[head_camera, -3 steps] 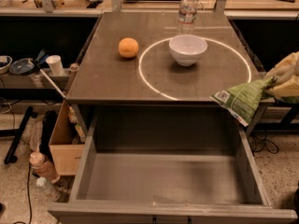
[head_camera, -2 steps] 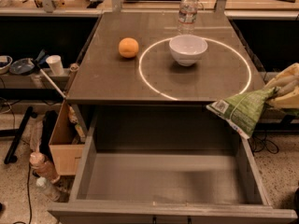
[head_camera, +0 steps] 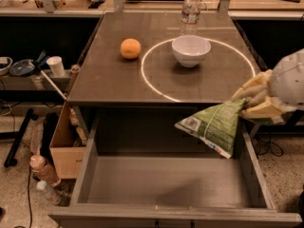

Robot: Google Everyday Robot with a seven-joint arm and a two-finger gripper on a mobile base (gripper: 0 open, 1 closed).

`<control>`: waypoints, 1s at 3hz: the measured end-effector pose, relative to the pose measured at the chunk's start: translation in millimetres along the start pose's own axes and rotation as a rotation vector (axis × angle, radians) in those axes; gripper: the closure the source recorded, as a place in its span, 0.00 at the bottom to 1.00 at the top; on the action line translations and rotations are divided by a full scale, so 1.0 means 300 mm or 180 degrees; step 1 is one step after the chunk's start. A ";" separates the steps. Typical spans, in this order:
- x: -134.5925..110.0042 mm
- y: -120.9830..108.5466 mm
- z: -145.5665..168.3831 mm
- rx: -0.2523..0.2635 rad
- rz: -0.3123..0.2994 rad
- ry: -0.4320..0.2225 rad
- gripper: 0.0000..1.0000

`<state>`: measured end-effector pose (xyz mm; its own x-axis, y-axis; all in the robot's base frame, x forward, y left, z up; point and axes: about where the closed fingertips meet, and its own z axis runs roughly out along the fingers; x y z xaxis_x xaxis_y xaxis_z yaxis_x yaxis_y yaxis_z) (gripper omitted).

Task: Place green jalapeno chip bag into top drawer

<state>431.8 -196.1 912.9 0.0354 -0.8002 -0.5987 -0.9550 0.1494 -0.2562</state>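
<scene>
The green jalapeno chip bag (head_camera: pixel 216 126) is a crinkly light-green bag with white patches. It hangs tilted in the air over the right side of the open top drawer (head_camera: pixel 171 180), just in front of the table's front edge. My gripper (head_camera: pixel 251 103) comes in from the right edge of the view and is shut on the bag's upper right end. The drawer is pulled out wide and its flat grey bottom is bare.
On the tabletop (head_camera: pixel 109 75) lie an orange (head_camera: pixel 130 48), a white bowl (head_camera: pixel 191 50) inside a white ring mark, and a water bottle (head_camera: pixel 190 8) at the back. A cardboard box (head_camera: pixel 66 146) and bottles (head_camera: pixel 43 171) stand on the floor to the left.
My gripper has carried the bag to the left, from beside the table's right front corner to over the drawer's right side.
</scene>
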 end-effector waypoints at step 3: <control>-0.039 0.007 0.082 0.0032 -0.0068 -0.0054 1.00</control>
<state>436.8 -172.2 900.7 0.0608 -0.7934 -0.6057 -0.9509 0.1383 -0.2767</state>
